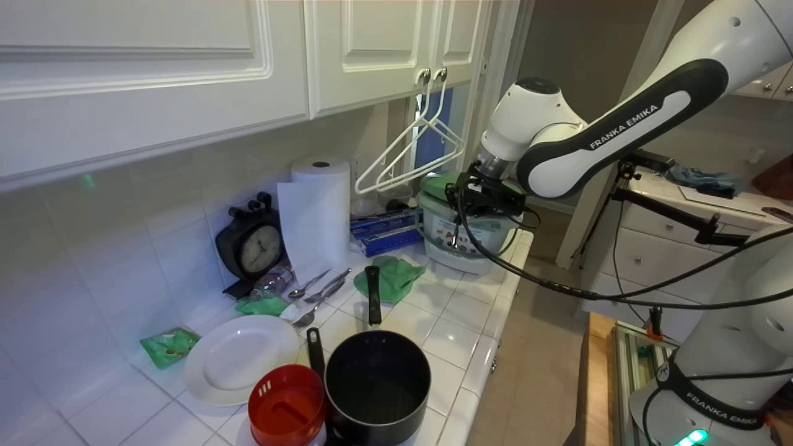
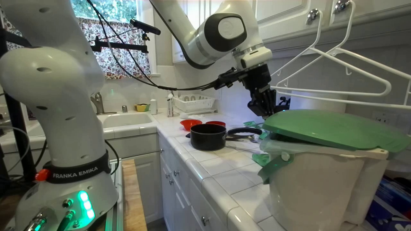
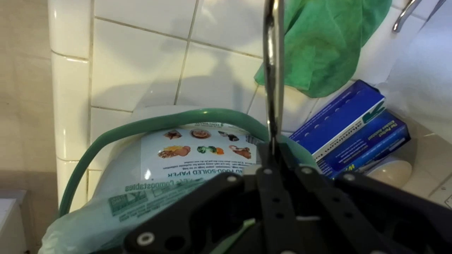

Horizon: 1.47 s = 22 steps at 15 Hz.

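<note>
My gripper [image 3: 277, 151] is shut on the end of a silver metal utensil [image 3: 274, 67], which sticks out beyond the fingertips; its far end is out of the wrist view. In an exterior view the utensil [image 1: 456, 235] hangs below the gripper [image 1: 460, 214], in front of a white bin [image 1: 468, 263] with a green lid. The gripper [image 2: 269, 114] also shows in an exterior view, just behind the lid [image 2: 334, 128]. A crumpled green cloth [image 1: 390, 279] lies on the tiled counter by the bin. Several other utensils [image 1: 322, 294] lie beside the cloth.
Blue foil boxes [image 1: 390, 234] stand by the bin, beside a paper towel roll [image 1: 319, 223]. White hangers [image 2: 369, 93] hang from cabinet knobs near the arm. Dark pots [image 1: 378, 384], a red bowl [image 1: 287, 402], a white plate [image 1: 248, 359] and a clock [image 1: 257, 248] occupy the counter.
</note>
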Each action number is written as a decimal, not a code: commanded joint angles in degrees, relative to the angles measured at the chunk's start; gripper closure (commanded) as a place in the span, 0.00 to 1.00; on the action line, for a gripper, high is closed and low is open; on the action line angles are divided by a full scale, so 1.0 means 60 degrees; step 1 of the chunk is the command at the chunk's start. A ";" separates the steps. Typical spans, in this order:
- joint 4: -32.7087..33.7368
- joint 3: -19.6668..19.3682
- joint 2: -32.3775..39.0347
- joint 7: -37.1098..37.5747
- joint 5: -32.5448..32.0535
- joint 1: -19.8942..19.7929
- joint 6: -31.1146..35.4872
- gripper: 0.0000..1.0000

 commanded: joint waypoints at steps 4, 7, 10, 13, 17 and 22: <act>-0.0349 0.0526 -0.1588 0.0423 -0.0825 -0.0653 -0.1656 0.97; -0.0392 0.0703 -0.2192 0.0510 -0.1103 -0.0856 -0.2451 0.97; -0.0372 0.0822 -0.2695 0.0555 -0.1301 -0.0995 -0.3138 0.97; -0.0359 0.0907 -0.3112 0.0584 -0.1431 -0.1112 -0.3684 0.97; -0.0339 0.0863 -0.3491 0.0561 -0.1498 -0.1228 -0.4192 0.97; -0.0322 0.0824 -0.3697 0.0570 -0.1512 -0.1353 -0.4538 0.97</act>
